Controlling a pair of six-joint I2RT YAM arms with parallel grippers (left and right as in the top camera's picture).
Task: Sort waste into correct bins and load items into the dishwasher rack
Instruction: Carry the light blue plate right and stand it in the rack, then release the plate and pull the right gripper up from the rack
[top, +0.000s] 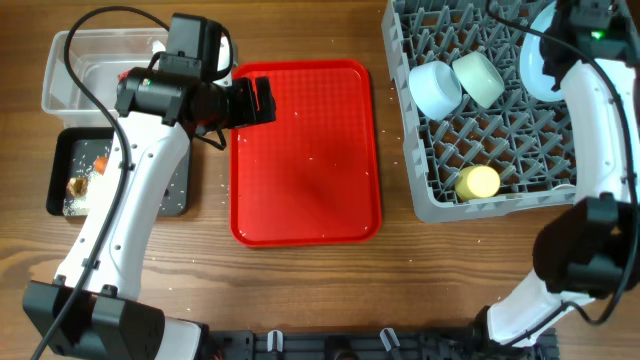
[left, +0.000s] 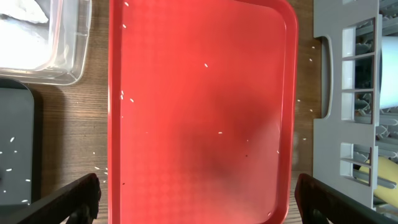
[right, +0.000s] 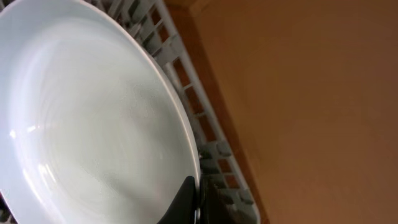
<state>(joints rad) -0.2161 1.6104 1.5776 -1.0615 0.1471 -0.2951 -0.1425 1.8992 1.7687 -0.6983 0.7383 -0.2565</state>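
Observation:
My left gripper (top: 255, 100) is open and empty over the top left of the flat red tray (top: 305, 150). In the left wrist view its fingers (left: 199, 202) straddle the tray (left: 199, 93), which bears a few rice grains (left: 206, 65). My right gripper (top: 558, 45) is shut on the rim of the pale blue plate (top: 535, 70), which stands on edge in the grey rack (top: 500, 205). The right wrist view shows the plate (right: 93, 124) pinched between the fingers (right: 198, 190). The pale blue bowl (top: 435, 88), pale green bowl (top: 478, 78) and yellow cup (top: 478, 182) are in the rack.
The black tray (top: 170, 190) at the left holds the carrot (top: 100, 165), a brown scrap (top: 77, 185) and rice grains. The clear tub (top: 75, 60) behind it holds the white tissue (left: 25, 12). Rice grains are scattered on the wooden table around the red tray. The red wrapper is not visible.

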